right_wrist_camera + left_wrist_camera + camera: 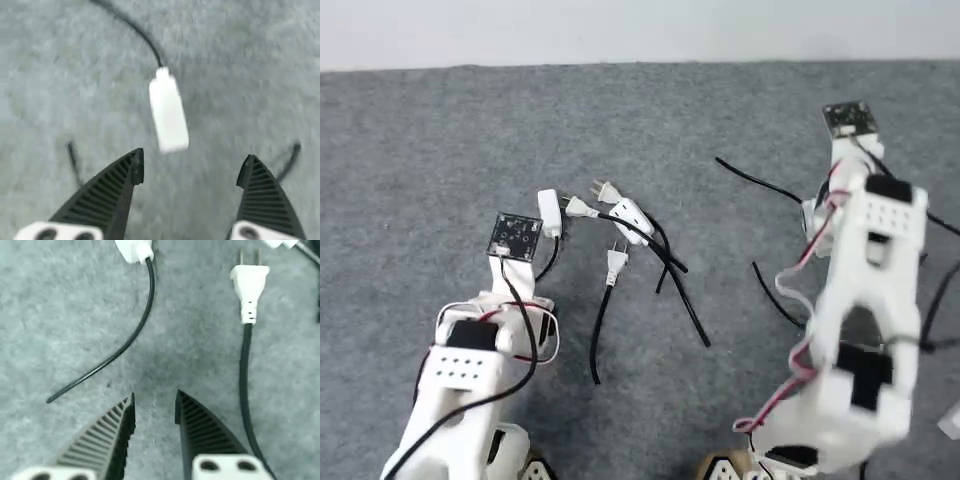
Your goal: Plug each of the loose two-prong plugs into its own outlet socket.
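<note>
Where the left claw (pixel 154 402) hangs: low over bare desk (pixel 440 150), just left of the middle plug (pixel 616 260).
Left claw state: slightly parted, holding nothing, touching nothing.
White socket (pixel 550 213): behind and left of the middle plug, on a black cord (pixel 131 340).
Middle plug: flat, prongs pointing away from the arms.
Rear plug (pixel 608 190): behind the middle plug, prongs bare.
Right claw (pixel 192 165): well right of the middle plug, wide open, empty, above another socket (pixel 168 110).
</note>
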### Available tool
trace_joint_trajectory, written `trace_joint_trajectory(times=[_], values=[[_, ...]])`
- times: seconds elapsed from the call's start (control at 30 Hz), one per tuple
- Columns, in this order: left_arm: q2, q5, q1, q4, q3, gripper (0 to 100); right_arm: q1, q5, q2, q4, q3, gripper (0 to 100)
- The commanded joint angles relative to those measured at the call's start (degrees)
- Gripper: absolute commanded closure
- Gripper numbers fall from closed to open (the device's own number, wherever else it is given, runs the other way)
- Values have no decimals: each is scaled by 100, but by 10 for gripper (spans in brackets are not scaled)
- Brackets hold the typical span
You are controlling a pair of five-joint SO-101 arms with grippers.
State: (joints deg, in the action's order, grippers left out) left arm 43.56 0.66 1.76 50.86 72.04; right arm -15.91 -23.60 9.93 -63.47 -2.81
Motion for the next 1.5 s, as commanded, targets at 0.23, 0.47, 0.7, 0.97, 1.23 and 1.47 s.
trace_joint_trajectory(times=[0.23, 0.47, 0.7, 0.97, 1.23, 1.47], values=[[-598, 44, -62, -246, -453, 873, 189, 44, 3758, -1007, 4440, 704], [-598, 35, -62, -229, -444, 873, 233, 97, 5297, -2615, 7305, 996], [-598, 44, -114, -211, -453, 873, 488, 1029, 5701, -3978, 9644, 992], [-589, 79, -756, 53, -699, 873, 1455, 2356, 4207, -3978, 7534, 991], [-589, 53, -1125, 114, -734, 873, 2492, 3305, 1701, -3943, 4501, 991], [141, 44, -1090, 607, -611, 875, 3371, 3569, 163, -3908, 2374, 991]])
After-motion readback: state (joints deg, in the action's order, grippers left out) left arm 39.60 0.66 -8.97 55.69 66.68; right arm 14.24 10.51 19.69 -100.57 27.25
